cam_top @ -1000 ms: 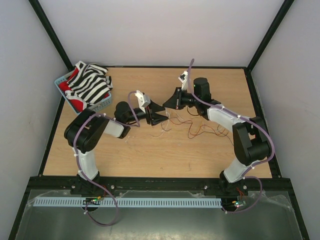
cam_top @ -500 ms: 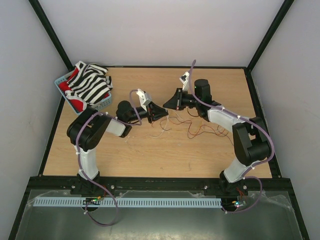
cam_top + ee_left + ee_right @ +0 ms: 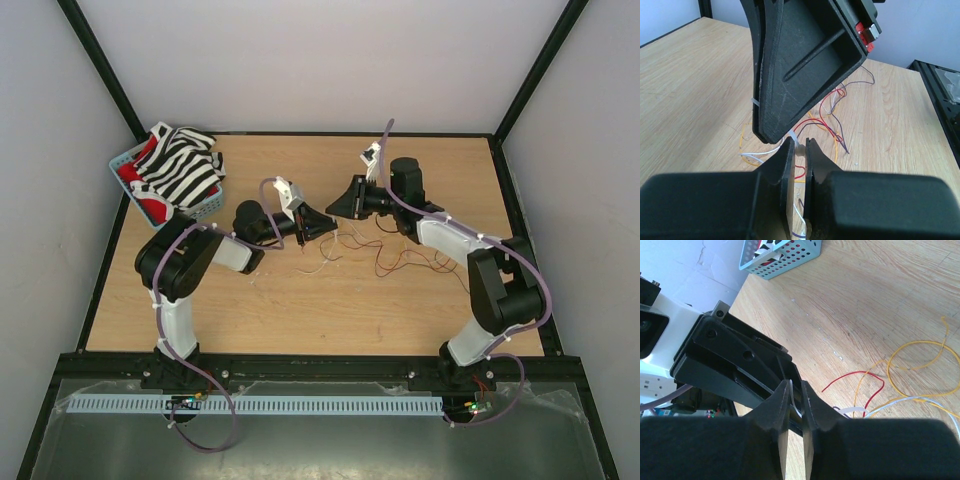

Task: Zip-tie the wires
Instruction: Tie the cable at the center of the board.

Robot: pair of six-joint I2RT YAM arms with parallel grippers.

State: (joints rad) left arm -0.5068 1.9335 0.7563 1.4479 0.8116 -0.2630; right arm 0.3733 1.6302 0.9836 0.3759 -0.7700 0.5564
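Seen from above, the left gripper (image 3: 312,228) and the right gripper (image 3: 338,205) meet tip to tip over the light brown wooden table (image 3: 300,310). The thin, curly red, orange and dark wires (image 3: 390,258) lie on the wood, below and to the right of the right gripper. The zip tie is too small to see from here. Far to the left of the left gripper sits a light blue plastic basket (image 3: 190,210) with a black and white striped cloth (image 3: 185,165) in it.

In the left wrist view, the left gripper (image 3: 801,147) is pinched on the thin, whitish plastic zip tie (image 3: 795,139). The strip runs up out of its tips. It goes in between the jaws of the big black right gripper (image 3: 775,125), which hangs just above. The wires (image 3: 832,107) lie on the table behind both tools.

In the right wrist view, the right gripper (image 3: 796,390) has its jaws a tiny bit apart. The zip tie (image 3: 796,405) stands in the thin gap between them. I cannot tell if the jaws squeeze it. The left gripper (image 3: 775,370) is right in front, almost touching. The wires (image 3: 855,374) curl on the table to the right of the tips. The basket (image 3: 790,257) is far off at the top.
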